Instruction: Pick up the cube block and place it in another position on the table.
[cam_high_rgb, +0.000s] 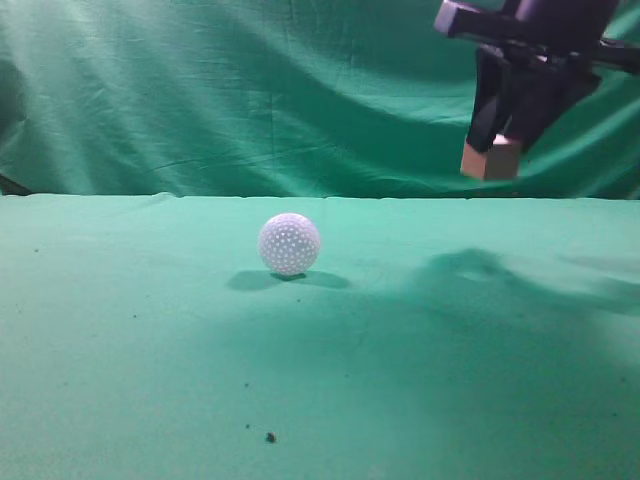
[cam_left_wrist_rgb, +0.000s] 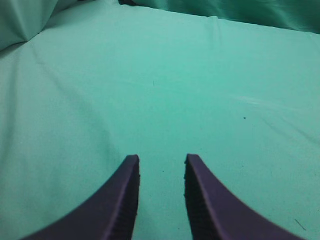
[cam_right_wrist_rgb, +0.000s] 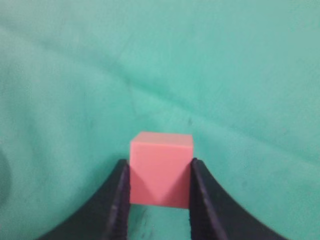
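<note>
The table (cam_high_rgb: 130, 330) spreads across the exterior view, green cloth with a few dark specks, one larger speck (cam_high_rgb: 270, 437) low near the front edge. Behind it hangs a wrinkled green curtain (cam_high_rgb: 250, 90).

Left of the middle sits a white dimpled ball (cam_high_rgb: 289, 244), resting on the cloth with its shadow spilling to both sides. It stands alone, well apart from either arm.

The left gripper (cam_left_wrist_rgb: 161, 167) shows only in its wrist view: two dark fingers (cam_left_wrist_rgb: 120, 200) rise from the bottom edge with a plain gap between them, the jaws apart and nothing in them. Bare cloth lies beneath, with a fold of curtain at the upper left.

At the upper right of the exterior view hangs the right gripper (cam_high_rgb: 492, 150), dark, pointing down, lifted clear of the table. The cube (cam_high_rgb: 491, 158) is pinched at its tips, well above the cloth and far right of the ball; a soft shadow lies on the table below and to the left. In the right wrist view the cube (cam_right_wrist_rgb: 161, 169) looks pink and sits squarely between the two fingers (cam_right_wrist_rgb: 120, 200), both pressing its sides, so the jaws are clamped on it. Green cloth, blurred, fills the view beyond it.
</note>
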